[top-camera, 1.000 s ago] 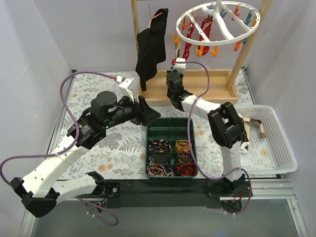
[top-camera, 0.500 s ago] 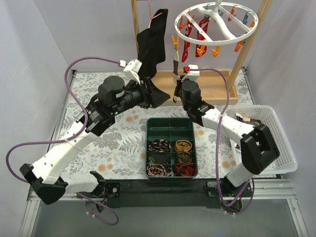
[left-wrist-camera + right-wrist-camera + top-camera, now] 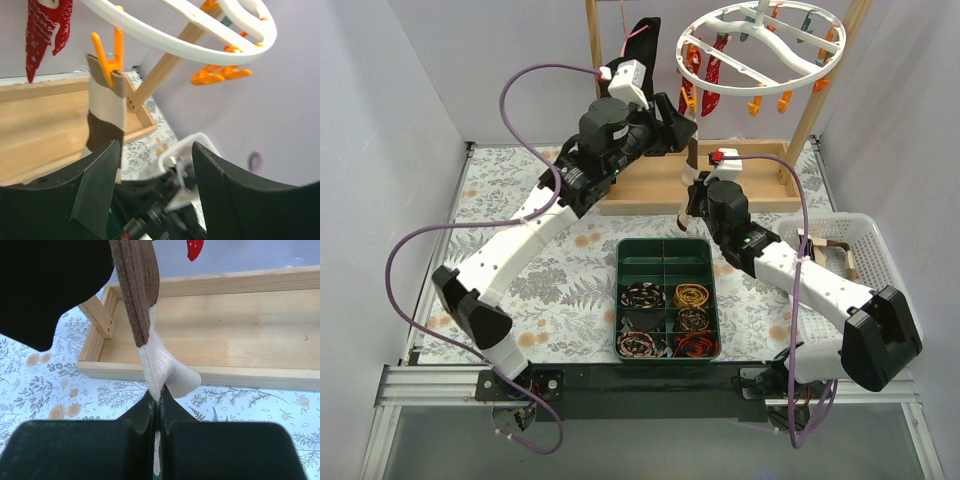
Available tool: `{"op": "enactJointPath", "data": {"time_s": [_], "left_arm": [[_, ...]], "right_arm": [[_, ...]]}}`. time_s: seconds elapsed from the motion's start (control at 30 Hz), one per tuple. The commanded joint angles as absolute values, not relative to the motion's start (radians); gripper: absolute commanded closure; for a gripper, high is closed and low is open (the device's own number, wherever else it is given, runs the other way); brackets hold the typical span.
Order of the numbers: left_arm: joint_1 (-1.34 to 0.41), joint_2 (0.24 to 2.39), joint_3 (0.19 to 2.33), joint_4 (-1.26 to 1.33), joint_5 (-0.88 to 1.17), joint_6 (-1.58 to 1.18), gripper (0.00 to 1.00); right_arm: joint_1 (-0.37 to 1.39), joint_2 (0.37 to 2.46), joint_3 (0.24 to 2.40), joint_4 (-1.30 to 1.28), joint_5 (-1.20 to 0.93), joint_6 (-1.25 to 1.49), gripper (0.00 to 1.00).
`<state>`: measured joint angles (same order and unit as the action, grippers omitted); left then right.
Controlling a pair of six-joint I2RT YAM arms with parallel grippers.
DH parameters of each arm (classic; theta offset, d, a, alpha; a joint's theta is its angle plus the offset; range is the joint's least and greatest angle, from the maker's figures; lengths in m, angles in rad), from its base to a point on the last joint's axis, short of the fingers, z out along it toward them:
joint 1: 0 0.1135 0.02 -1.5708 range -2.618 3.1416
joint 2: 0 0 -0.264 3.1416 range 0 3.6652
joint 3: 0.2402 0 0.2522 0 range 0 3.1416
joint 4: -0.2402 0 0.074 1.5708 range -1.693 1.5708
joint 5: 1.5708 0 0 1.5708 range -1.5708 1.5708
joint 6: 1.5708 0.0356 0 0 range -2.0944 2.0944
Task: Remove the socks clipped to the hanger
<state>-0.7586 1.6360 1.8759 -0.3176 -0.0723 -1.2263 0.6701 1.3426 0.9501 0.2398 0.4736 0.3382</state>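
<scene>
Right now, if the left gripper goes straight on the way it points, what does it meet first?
Probably the brown-beige sock hanging from an orange clip: it hangs just ahead of one finger of the left gripper. The middle of the gap looks free up to the wooden post, though depth is unclear.
</scene>
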Motion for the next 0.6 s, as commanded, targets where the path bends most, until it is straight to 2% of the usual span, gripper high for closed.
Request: {"op": "enactJointPath", "data": {"time_s": [0.0,0.27,0.57], "left_arm": [[-0.761,1.703,1.956,-0.308,-0.152,-1.164,0.41],[-0.764,1.810,2.046,-0.247,-0.149,-1.146,0.37],[-0.773,1.917,2.125,-0.201,-0.170,-1.137,0.38]], "right_arm": [[0.676,1.278,0.922,0.241,0.471,0.353,0.99],[0.676,1.223,0.879,0.230,0.476,0.350,0.99],[0.675,1.181,0.861,0.221,0.477,0.347,0.99]]}}
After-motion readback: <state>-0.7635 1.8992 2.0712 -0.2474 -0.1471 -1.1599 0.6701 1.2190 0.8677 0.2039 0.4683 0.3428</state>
